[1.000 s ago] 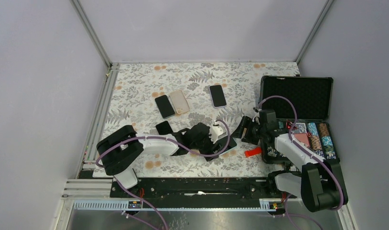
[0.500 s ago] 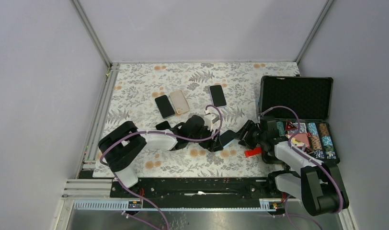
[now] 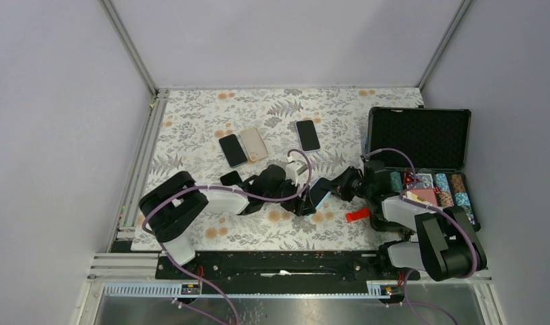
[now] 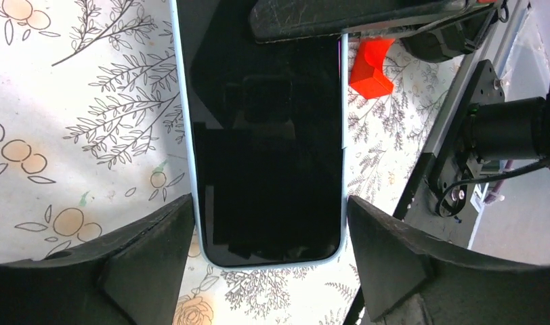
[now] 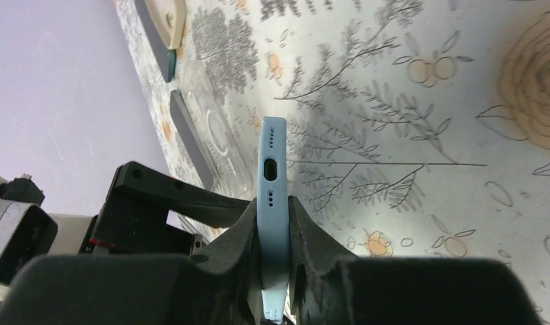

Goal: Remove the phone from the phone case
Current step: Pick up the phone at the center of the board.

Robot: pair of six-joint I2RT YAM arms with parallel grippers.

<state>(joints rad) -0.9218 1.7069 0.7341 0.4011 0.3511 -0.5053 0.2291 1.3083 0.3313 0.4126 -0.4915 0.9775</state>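
Observation:
The phone (image 4: 265,135) has a dark screen and sits in a light blue phone case (image 4: 185,135). It hangs tilted between the two arms near the table's middle (image 3: 320,193). My left gripper (image 4: 269,203) spans its width near one end, and both fingertips touch the case's long edges. In the right wrist view the case (image 5: 273,183) stands edge-on, port holes showing. My right gripper (image 5: 273,213) is shut on the case, one finger on the face and one on the back. The phone is inside the case.
Two phones (image 3: 232,149) (image 3: 253,143) (image 3: 307,135) and a beige case lie at the back of the floral table, and a black one (image 3: 231,179) lies beside the left arm. A red block (image 3: 357,214) lies near the right arm. An open black chip case (image 3: 421,139) stands on the right.
The left gripper turned the cased phone almost in place. The right gripper moved in and closed on its other end.

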